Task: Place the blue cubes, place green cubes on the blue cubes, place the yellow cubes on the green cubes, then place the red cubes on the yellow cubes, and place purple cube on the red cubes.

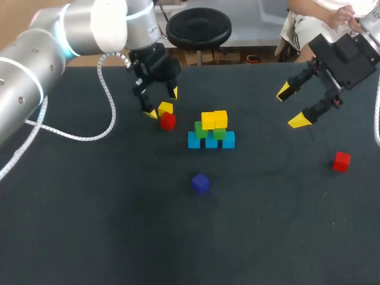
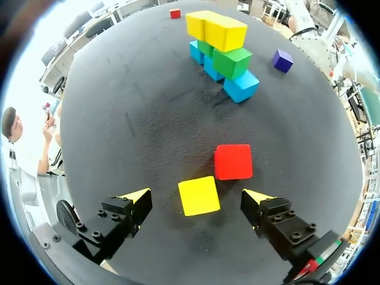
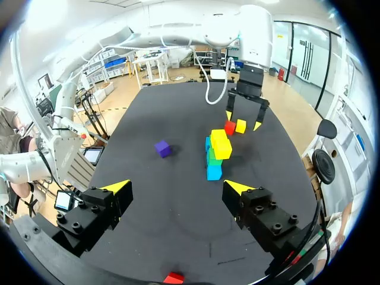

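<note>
While the right hand (image 1: 291,107) hung open above the worktop (image 1: 119,231) toward its far right corner, gripping nothing, the left hand (image 2: 198,197) looked to be the one at work. It stood low over a loose yellow cube (image 1: 165,108), its fingers spread wide on either side and not touching it, so it was open too. A red cube (image 1: 168,122) lay just beside that one, on the side nearer the stack (image 1: 211,132); I could not tell whether their corners touched. The stack sat about the middle of the worktop, a little toward the far edge: blue cubes (image 1: 193,141) in a row at the bottom, green cubes (image 1: 200,129) on them, two yellow cubes (image 1: 214,119) on top. A purple cube (image 1: 200,183) lay alone between the stack and the near edge, and a second red cube (image 1: 341,161) lay by the right edge.

By my reckoning the yellow layer was the step in hand, with red and purple not yet begun. The next move called for the left hand to drop squarely, close on the loose yellow cube without nudging its red neighbour, and set it on the stack gently.
</note>
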Tool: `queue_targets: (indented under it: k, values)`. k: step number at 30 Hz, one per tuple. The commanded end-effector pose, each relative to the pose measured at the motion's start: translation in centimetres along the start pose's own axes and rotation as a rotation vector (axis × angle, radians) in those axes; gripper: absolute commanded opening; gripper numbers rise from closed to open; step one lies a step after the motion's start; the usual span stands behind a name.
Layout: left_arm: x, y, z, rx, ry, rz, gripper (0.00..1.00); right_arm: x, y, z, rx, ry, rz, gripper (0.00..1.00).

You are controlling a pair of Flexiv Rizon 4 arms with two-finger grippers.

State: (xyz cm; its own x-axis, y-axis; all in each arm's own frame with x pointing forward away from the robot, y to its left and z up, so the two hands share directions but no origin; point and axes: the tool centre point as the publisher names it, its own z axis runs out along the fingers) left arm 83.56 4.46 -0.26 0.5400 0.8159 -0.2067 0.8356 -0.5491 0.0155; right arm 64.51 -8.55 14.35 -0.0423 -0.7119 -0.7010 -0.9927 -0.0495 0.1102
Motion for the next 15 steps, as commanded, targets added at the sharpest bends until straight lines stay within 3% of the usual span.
queue_targets:
  k: [1, 4, 7, 8, 11, 15]
  values:
    - [0.04, 1.04, 0.25, 0.676, 0.006, 0.003, 0.53, 0.02, -0.02, 0.03, 0.000, -0.001, -0.001, 1.00]
    - [0.00, 1.01, 0.58, 0.688, 0.009, 0.000, 0.40, 0.02, -0.02, 0.03, 0.000, -0.001, -0.001, 1.00]
    - [0.10, 0.81, 0.85, 0.699, 0.006, -0.011, 0.40, 0.02, -0.02, 0.03, 0.000, -0.001, -0.001, 1.00]
    - [0.15, 0.73, 0.91, 0.702, 0.007, -0.013, 0.34, 0.02, -0.02, 0.03, 0.000, -0.001, -0.001, 1.00]
    - [0.30, 0.51, 0.98, 0.712, 0.006, -0.023, 0.03, 0.02, -0.02, 0.03, 0.000, -0.001, -0.001, 1.00]
    - [0.47, 0.11, 0.60, 0.705, 0.009, -0.032, 0.00, 0.02, -0.02, 0.03, 0.000, -0.001, -0.001, 1.00]
